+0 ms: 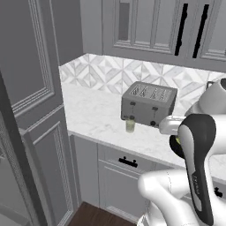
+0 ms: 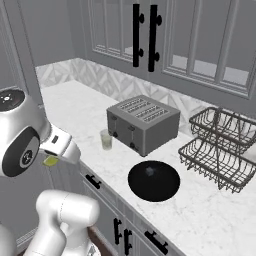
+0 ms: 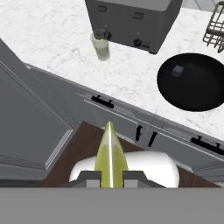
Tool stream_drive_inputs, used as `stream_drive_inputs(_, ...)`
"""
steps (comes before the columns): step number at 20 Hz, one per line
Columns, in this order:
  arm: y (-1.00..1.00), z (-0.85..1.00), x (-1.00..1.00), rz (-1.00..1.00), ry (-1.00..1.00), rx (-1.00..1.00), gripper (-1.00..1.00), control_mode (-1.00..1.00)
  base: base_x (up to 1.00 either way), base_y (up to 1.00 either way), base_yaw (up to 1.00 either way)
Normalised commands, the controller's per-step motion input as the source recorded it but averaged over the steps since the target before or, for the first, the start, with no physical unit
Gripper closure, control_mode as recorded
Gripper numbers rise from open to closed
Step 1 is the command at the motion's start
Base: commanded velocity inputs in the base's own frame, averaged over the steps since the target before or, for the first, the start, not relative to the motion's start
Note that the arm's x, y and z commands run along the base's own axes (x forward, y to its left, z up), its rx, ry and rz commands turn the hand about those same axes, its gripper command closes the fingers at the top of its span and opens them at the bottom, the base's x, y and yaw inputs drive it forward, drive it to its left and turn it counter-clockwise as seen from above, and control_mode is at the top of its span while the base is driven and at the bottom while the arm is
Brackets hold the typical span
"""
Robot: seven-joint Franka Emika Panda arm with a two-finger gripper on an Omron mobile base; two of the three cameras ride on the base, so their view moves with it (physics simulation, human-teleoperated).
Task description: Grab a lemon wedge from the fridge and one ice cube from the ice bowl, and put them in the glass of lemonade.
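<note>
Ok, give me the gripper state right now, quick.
Gripper: fingers closed on the lemon wedge, carried in front of the counter cabinets.

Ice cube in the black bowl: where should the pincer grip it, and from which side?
From straight above, closing on two opposite flat faces. The ice cube lies alone near the middle of the shallow black bowl, so a side approach would likely meet the rim. The pincer holds the lemon wedge and must drop that first.
</note>
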Motion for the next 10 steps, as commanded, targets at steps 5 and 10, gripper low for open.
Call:
stream_drive_inputs(5,0.0,0.0,0.0,0.0,0.0,0.0,1.0,1.0,0.68,0.0,0.01)
stream_drive_inputs(10,0.0,0.0,0.0,0.0,0.0,0.0,1.0,1.0,0.74,0.0,0.12)
